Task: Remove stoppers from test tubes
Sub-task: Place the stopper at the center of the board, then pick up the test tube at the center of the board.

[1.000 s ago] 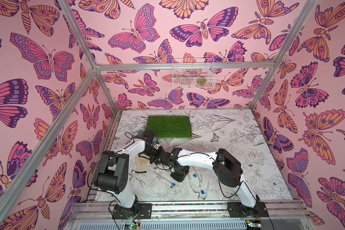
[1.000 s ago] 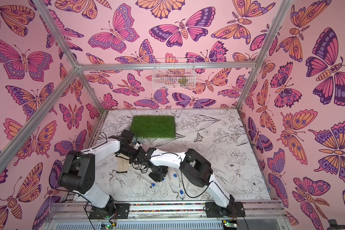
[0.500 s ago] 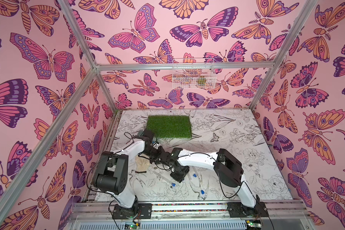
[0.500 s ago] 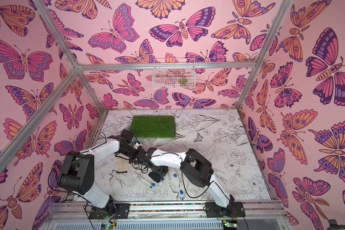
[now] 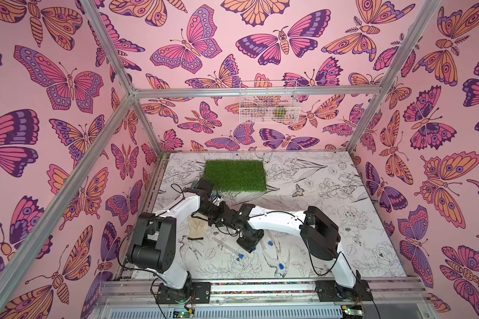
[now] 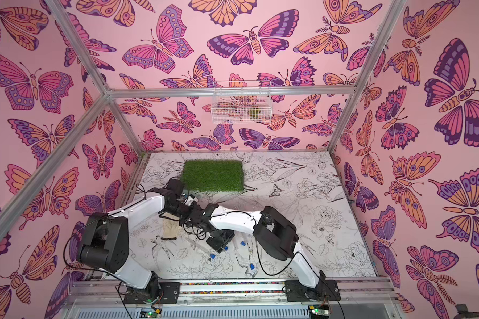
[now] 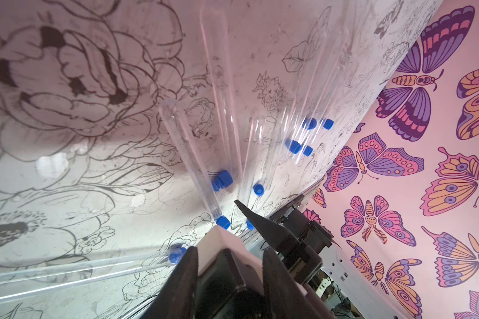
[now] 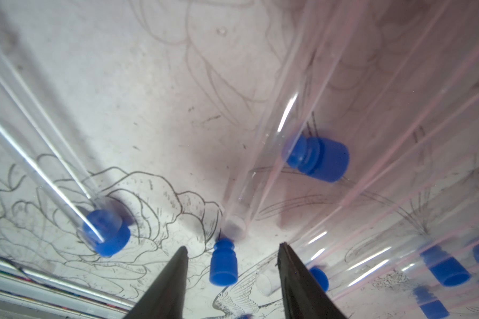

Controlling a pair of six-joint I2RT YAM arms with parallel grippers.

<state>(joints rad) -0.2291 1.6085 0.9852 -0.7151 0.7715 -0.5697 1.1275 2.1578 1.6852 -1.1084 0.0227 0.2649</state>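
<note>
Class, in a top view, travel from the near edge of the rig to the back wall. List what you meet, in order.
Mounting rail → blue stoppers on the table → green grass mat → white wire basket on the wall.

The left arm [image 5: 181, 208] is seen in both top views rising from the near left corner. It is folded at the elbow toward the back, and its wrist is angled down toward the middle of the table [image 5: 315, 176]. The right arm [image 5: 277, 221] is stretched from the near right corner across toward the left, with its wrist bent down toward the near edge. The two wrists are found close together, low over the table. The right tool [image 8: 233, 246] is held with its dark fingers [image 8: 169, 279] spread apart, and nothing is gripped by them. The left tool [image 7: 230, 250] is shown with its fingers [image 7: 183, 279] parted. Whether anything is clamped between them cannot be told.
</note>
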